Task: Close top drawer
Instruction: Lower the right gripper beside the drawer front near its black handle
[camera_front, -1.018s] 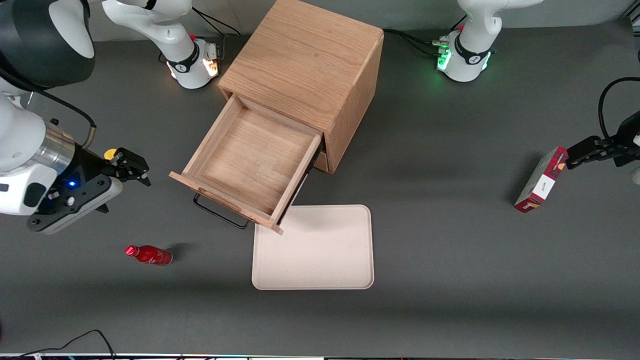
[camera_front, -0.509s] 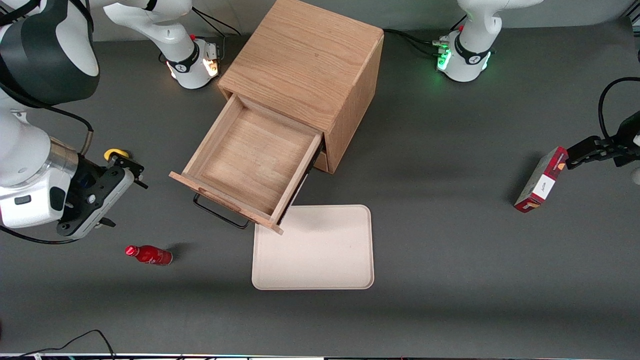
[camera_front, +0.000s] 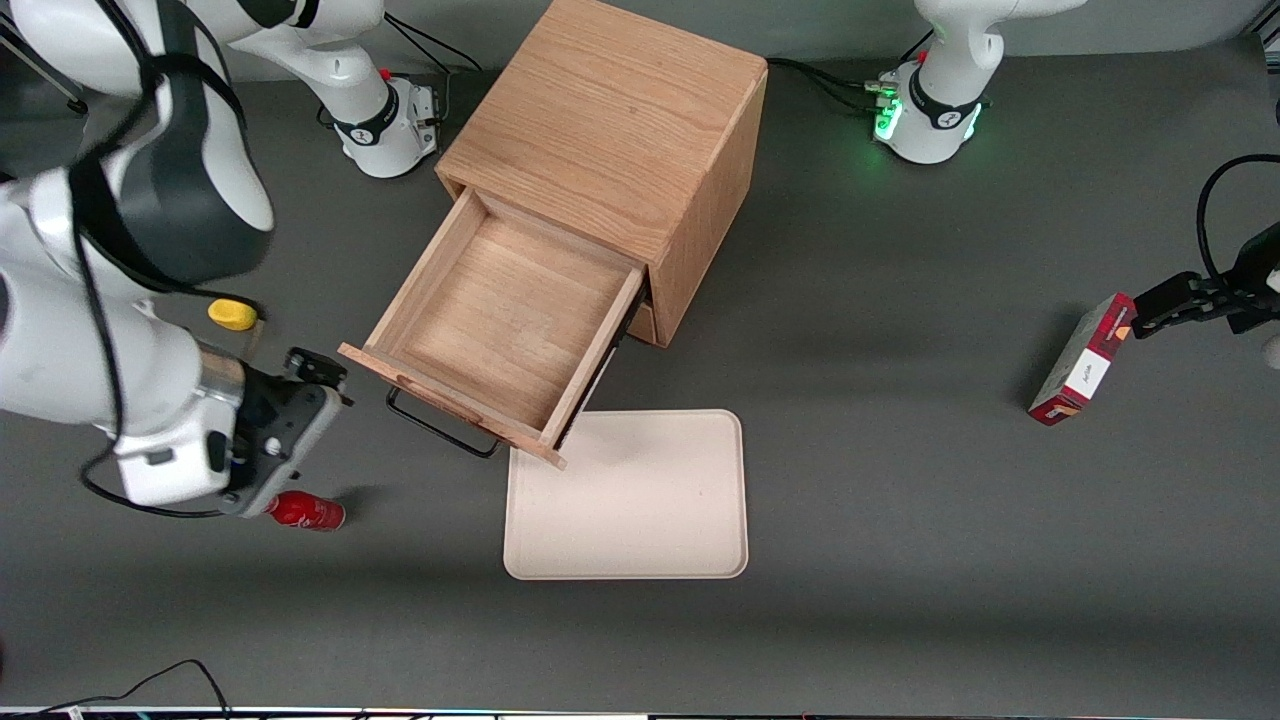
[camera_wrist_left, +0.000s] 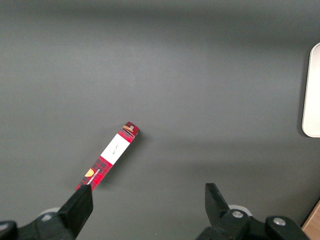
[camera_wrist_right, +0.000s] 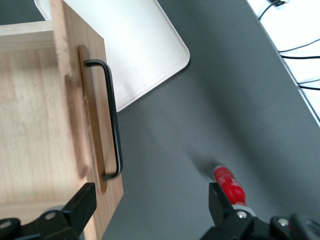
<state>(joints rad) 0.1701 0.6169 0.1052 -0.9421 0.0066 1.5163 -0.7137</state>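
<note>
Black and open, the claw (camera_front: 325, 385) has travelled during the last second from a place well apart from the cabinet to just beside the corner of the top drawer's front panel, and its fingers (camera_wrist_right: 80, 205) now stand wide apart with nothing between them. I judge this to be the approach for a push, since nothing touches the drawer yet. The top drawer (camera_front: 500, 320) is pulled far out of the oak cabinet (camera_front: 610, 120), empty, with its black wire handle (camera_front: 440, 428) facing the front camera. A small red bottle (camera_front: 305, 511) lies on the grey worktop (camera_front: 900, 480) close under the wrist, and a yellow object (camera_front: 232, 315) lies near the arm. A cream tray (camera_front: 627, 495) lies just in front of the drawer. Nothing blocks the drawer's way into the cabinet. A red box (camera_front: 1082, 358) stands toward the parked arm's end.
</note>
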